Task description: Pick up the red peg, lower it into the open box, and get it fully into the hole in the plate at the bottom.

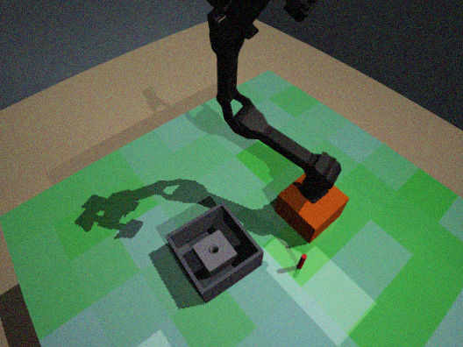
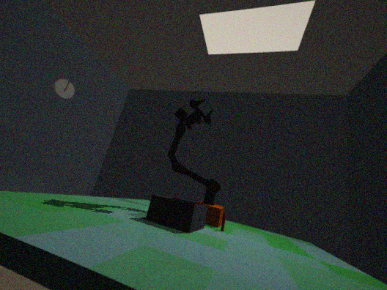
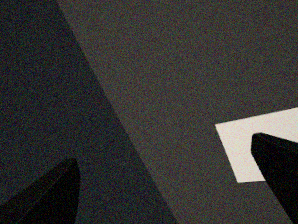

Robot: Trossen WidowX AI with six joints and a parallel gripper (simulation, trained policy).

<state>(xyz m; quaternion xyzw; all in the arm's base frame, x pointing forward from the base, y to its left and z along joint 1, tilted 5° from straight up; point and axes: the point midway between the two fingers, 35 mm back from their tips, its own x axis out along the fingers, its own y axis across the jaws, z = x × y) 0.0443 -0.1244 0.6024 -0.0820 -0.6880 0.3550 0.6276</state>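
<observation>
The red peg (image 1: 302, 262) (image 2: 223, 222) stands upright on the patchwork mat, to the right of the box in the top view. The dark grey open box (image 1: 234, 279) (image 2: 170, 214) sits on the mat. Inside it lies a lighter square plate (image 1: 224, 255) with a round hole in its middle, and nothing is in the hole. My gripper (image 2: 208, 105) (image 3: 167, 155) is open and empty, raised high above the box and peg and pointing up and away from the mat. Its fingers are mostly out of view in the top view.
An orange block (image 1: 322, 219) (image 2: 216, 216) is under the arm's base, close behind the peg. The green and pale blue mat (image 1: 88, 280) lies on a tan table (image 1: 110, 83). A bright ceiling panel (image 2: 256, 29) (image 3: 232, 142) shows behind the fingers in the wrist view.
</observation>
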